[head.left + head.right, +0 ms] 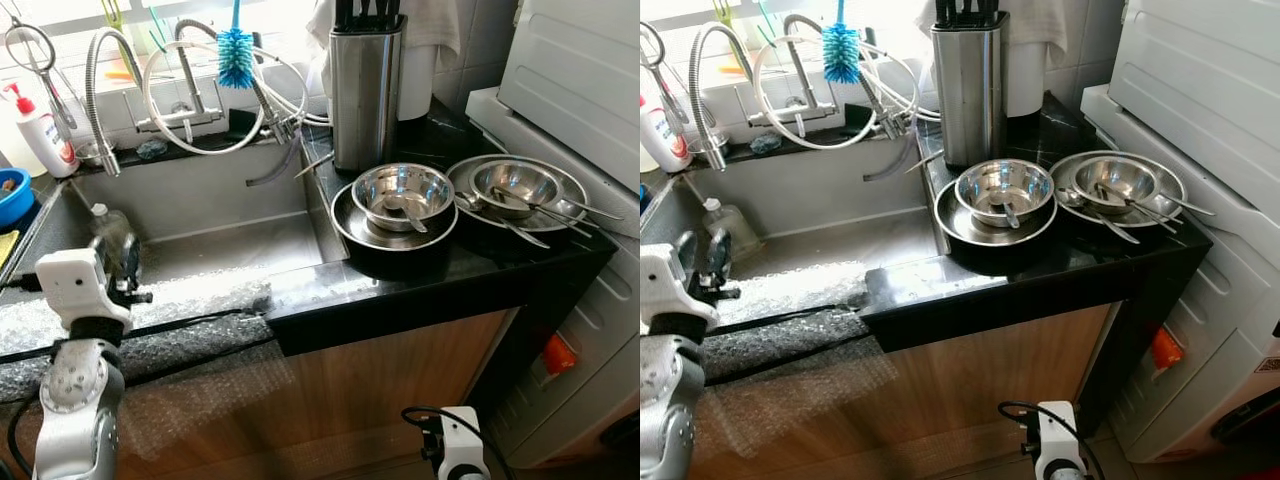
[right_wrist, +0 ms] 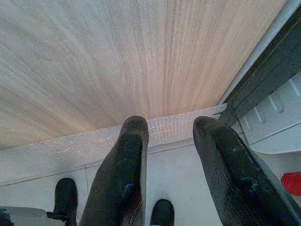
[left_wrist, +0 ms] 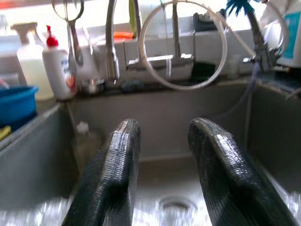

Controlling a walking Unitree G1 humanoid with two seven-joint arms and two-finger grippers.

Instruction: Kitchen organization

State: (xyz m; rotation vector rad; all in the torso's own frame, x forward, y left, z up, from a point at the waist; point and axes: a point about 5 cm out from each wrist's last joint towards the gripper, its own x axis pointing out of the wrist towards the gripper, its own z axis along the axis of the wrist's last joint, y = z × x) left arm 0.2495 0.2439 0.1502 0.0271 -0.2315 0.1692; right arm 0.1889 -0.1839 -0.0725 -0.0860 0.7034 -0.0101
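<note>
Little of the organising looks done yet, judging by how things lie. On the black counter (image 1: 420,285) two sets of steel dishes wait unsorted: near its front edge beside the sink a bowl (image 1: 403,192) sits in a shallow plate (image 1: 350,232) with a spoon (image 1: 405,213) resting inside it, and toward the right edge, next to the white appliance (image 1: 580,90), a second bowl (image 1: 515,185) sits in another plate (image 1: 570,190) with several spoons (image 1: 520,232) lying across it. A steel knife block (image 1: 365,85) stands at the back of the counter, just behind the first set. The sink (image 1: 200,215) holds a small clear bottle (image 1: 108,228) near its left wall, and bubble wrap (image 1: 190,300) covers its front edge. On the ledge behind are the taps, looped hoses, a blue brush (image 1: 236,55) and a soap bottle (image 1: 40,130). The left gripper (image 3: 162,169) hangs over the sink's front edge with its two fingers (image 3: 115,169) parted and nothing between them. The right gripper (image 2: 171,165) hangs low in front of the wooden cabinet door (image 2: 117,61), fingers likewise apart and empty. All the dishes and cutlery look left to sort, and neither arm is near them.
</note>
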